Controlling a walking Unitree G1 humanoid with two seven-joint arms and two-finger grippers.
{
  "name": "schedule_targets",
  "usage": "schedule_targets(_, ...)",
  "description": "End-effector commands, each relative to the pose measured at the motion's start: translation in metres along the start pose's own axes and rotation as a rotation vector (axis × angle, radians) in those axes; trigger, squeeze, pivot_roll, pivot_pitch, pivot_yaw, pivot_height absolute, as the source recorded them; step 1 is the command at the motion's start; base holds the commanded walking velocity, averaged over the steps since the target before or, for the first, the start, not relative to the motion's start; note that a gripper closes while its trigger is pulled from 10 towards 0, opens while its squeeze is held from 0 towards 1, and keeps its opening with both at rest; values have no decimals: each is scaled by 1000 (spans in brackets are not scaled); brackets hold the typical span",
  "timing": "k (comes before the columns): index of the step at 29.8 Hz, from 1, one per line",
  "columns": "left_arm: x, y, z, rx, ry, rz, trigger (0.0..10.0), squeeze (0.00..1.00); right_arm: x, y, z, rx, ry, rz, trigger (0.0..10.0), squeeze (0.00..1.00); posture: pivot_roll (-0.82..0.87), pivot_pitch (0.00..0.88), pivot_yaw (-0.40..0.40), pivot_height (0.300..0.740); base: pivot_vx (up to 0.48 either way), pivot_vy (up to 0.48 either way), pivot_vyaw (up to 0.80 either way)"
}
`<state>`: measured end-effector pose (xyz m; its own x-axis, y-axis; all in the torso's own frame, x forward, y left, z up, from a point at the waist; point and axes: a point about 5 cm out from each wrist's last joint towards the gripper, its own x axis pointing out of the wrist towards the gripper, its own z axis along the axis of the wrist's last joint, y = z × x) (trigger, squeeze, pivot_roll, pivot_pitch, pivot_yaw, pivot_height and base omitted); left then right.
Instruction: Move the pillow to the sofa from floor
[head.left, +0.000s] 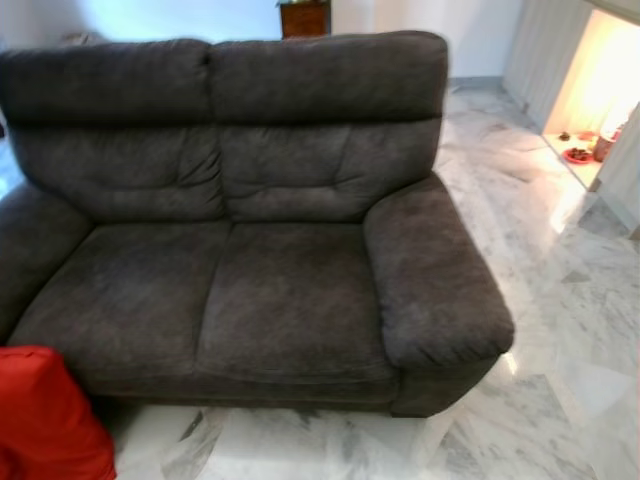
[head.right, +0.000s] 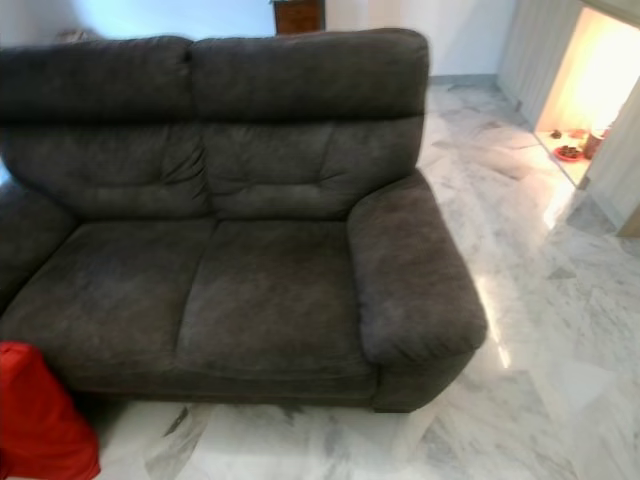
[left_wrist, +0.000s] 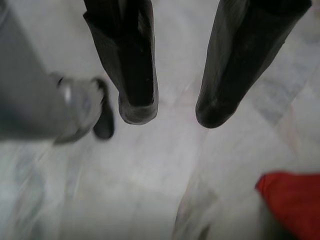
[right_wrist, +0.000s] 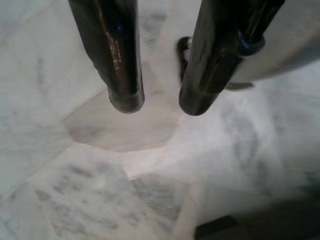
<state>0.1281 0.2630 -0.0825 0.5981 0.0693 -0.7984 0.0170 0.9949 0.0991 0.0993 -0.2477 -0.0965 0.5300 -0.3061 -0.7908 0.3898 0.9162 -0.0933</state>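
Sofa (head.left: 250, 230): dark grey 2-seater, took up most of head view. Both seat cushions bare, nothing on backrest or armrests. It stood on pale marble floor (head.left: 560, 330), which ran off to robot's right toward a lit niche w/ small red items (too small to ID).

Pillow (head.left: 45, 420): red, low at robot's left, on floor just in front of sofa's left front corner. Partly cut by frame edge, so full shape couldn't be told. Not on sofa. A corner of it also showed in left wrist view (left_wrist: 292, 202), off to one side of the fingers and apart from them.

Left gripper (left_wrist: 172, 112): pointed down at floor, fingers parted w/ clear gap, nothing between them. Not touching pillow. A grey shape w/ dark tip sat beside it, prob. robot's own leg/foot, though blurred.

Right gripper (right_wrist: 152, 105): also aimed at bare marble, fingers apart by a narrower gap, nothing held. Judged moving.

Progress (judgement): task at start stage. Pillow not grasped, not lifted, sofa seat free to receive it. All steps left: turn/step toward robot's left to centre pillow, bend, close on pillow (soft, bulky, so 2-gripper hold may suit better than one), raise over seat edge, release on cushion. Left arm nearest to pillow.
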Motion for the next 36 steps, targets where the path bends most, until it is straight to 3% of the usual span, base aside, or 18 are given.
schedule_targets(1, -1, 2, -2, 1, 17, 2, 10000, 0, -2, -5, -5, -3, 18, -9, 10000, 0, -62, 89, 56, 740, 0, 360, 0)
schedule_targets(36, -1, 2, -3, 16, 23, -5, 10000, 0, 0, -1, -1, -2, 13, 19, 10000, 0, -49, 56, 66, 740, 0, 362, 0)
